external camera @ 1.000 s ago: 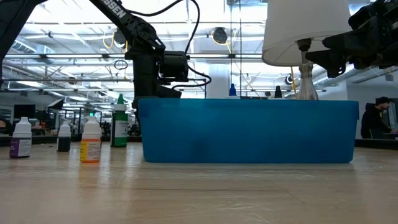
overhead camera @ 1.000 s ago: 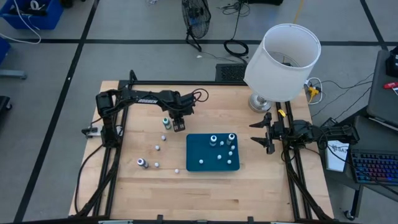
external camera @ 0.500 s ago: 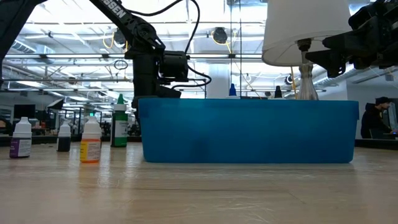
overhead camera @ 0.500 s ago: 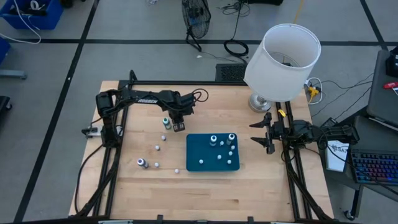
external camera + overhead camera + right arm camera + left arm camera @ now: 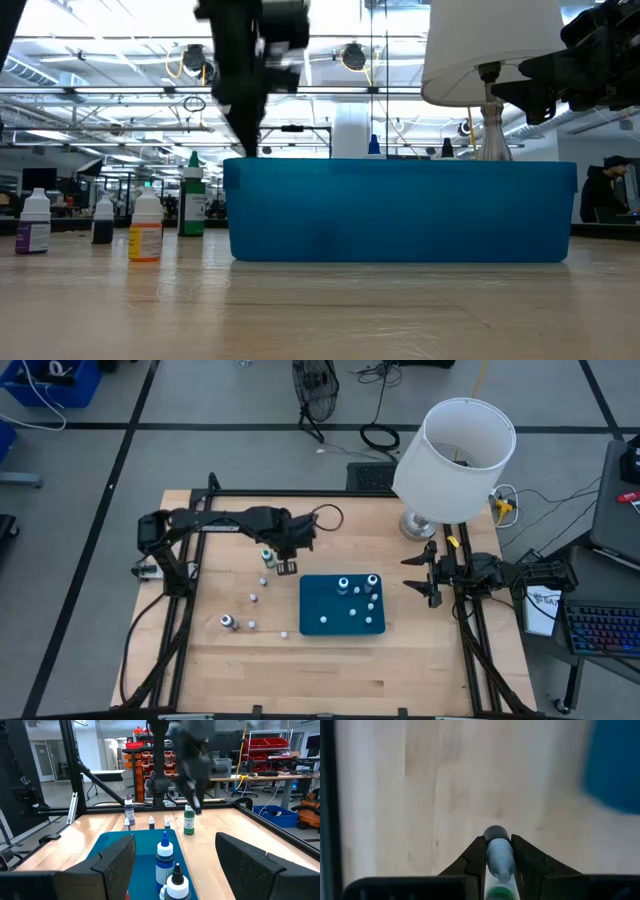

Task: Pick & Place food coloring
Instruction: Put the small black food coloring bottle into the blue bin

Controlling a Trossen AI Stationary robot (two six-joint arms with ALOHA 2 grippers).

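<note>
We see the left hand point(image 5: 498, 860) clamped tight on a small food coloring bottle point(image 5: 499, 856), its fingers point(image 5: 475, 861) pressing both sides below the pale cap, above the worktop point(image 5: 330, 650) just beside the teal tray point(image 5: 318, 604). The right hand point(image 5: 420, 573) waits wide open, holding nothing, near the lamp point(image 5: 455, 455).

Tray point(image 5: 325, 600) sits near the table's point(image 5: 420, 660) middle, several bottles point(image 5: 358, 593) standing inside it. Left of the tray, loose bottles point(image 5: 240, 623) are scattered on the table. Left gripper point(image 5: 285, 566) hangs just beyond the tray's far-left corner, jaws clamped on one bottle point(image 5: 499, 857). Lamp point(image 5: 455, 455) stands at the far right corner. Right gripper point(image 5: 420, 572) waits right of the tray, apart from it.
</note>
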